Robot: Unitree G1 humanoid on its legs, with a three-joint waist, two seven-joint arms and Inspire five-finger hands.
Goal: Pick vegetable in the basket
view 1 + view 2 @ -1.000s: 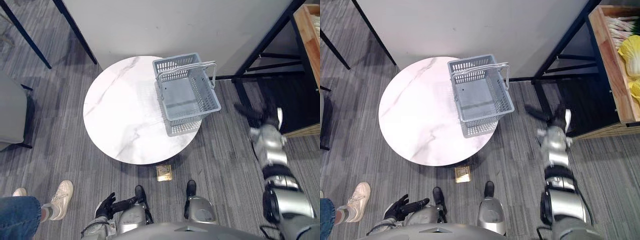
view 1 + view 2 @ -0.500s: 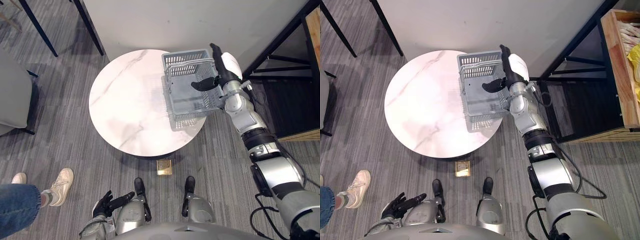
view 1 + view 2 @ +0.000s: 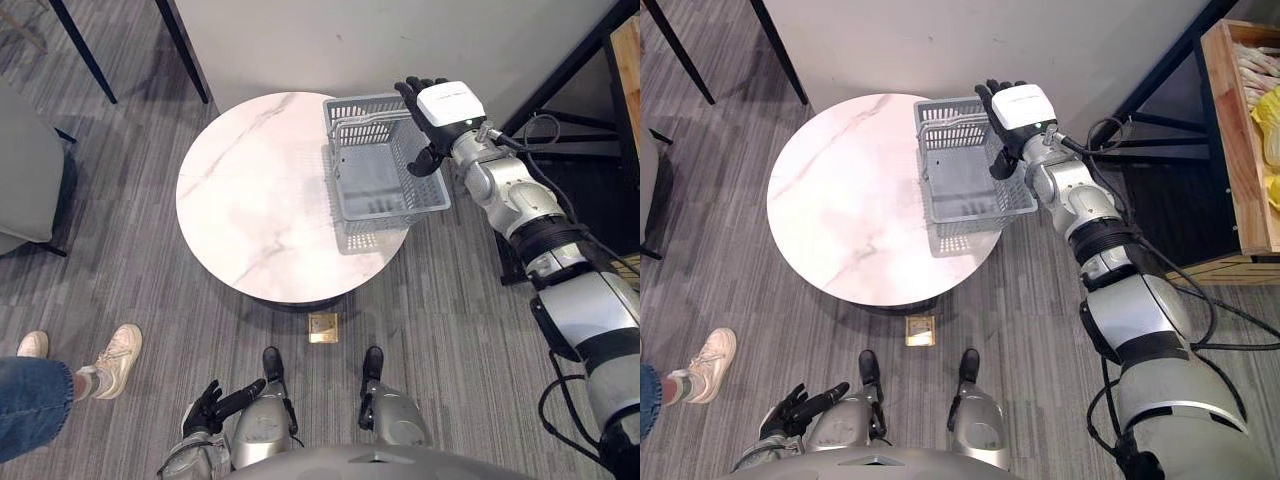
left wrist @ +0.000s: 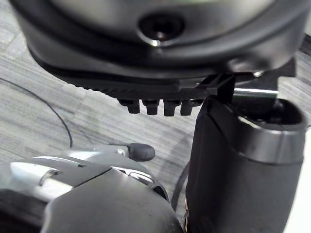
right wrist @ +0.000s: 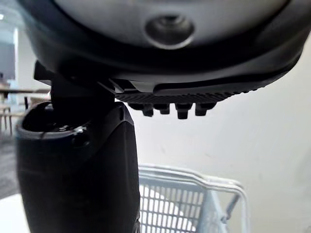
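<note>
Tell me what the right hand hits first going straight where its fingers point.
Likely the plain white wall behind the round marble table: the right hand seems to aim over the grey plastic basket's far rim, though depth is unclear.

No lettering, number, label or sign can be read on any surface here.
</note>
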